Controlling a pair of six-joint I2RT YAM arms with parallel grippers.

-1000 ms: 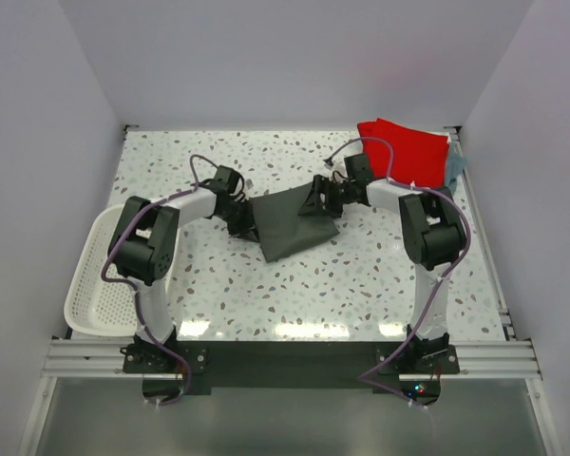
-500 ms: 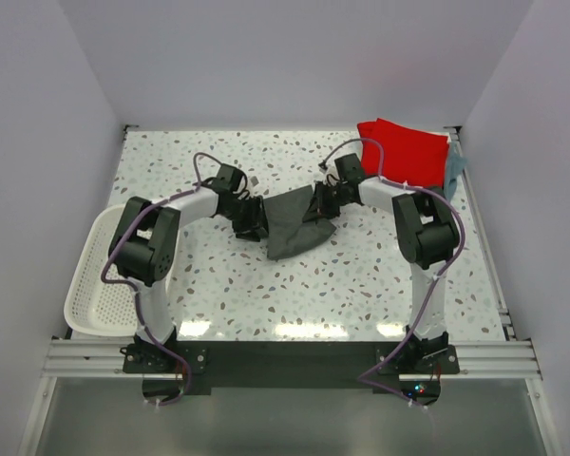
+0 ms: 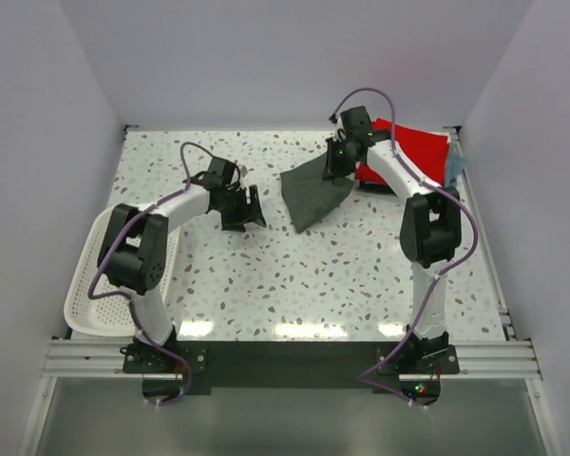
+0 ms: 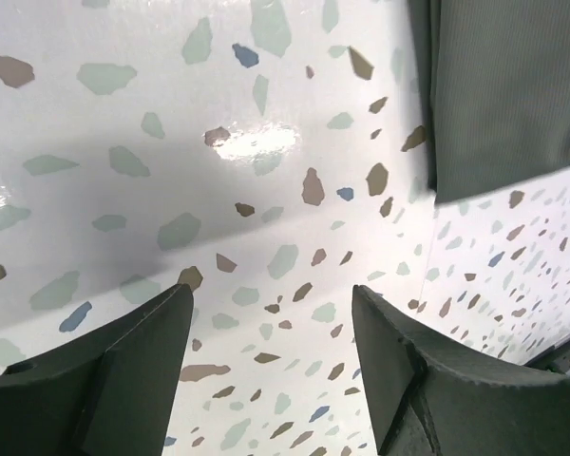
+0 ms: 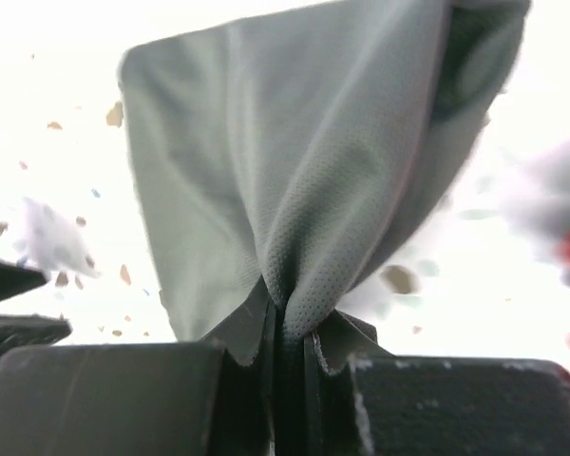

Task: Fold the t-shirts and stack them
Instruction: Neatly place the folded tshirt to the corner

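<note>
We see the speckled table (image 3: 266,285) with both arms reaching out over its far half; a white mesh basket (image 3: 84,285) sits at the left edge, beside the left arm's elbow.

Dark grey shirt (image 3: 313,190) is the biggest piece of cloth; it sits right of centre on the far half, bunched at its upper right end and fanning out down and to the left into a point; we can't tell how much of it rests on the table and how much hangs.

Red shirt (image 3: 418,152) lies folded in the far right corner; the right arm crosses over its left edge; the dark grey shirt's upper end is just beside it.

Light blue-grey shirt (image 3: 455,169) shows only as a strip at the right edge of the table, touching the red one's right side; mostly hidden, so we can't tell its fold.

Right gripper (image 3: 337,163): fingers pinched tight on a gathered fold of the dark grey shirt; in the wrist view the cloth spreads away from the clamp in creases.

Left gripper (image 3: 250,209): fingers (image 4: 133,351) spread apart, nothing between them, only bare table below; it is apart from the dark grey shirt, whose edge shows at the upper right of its wrist view.
</note>
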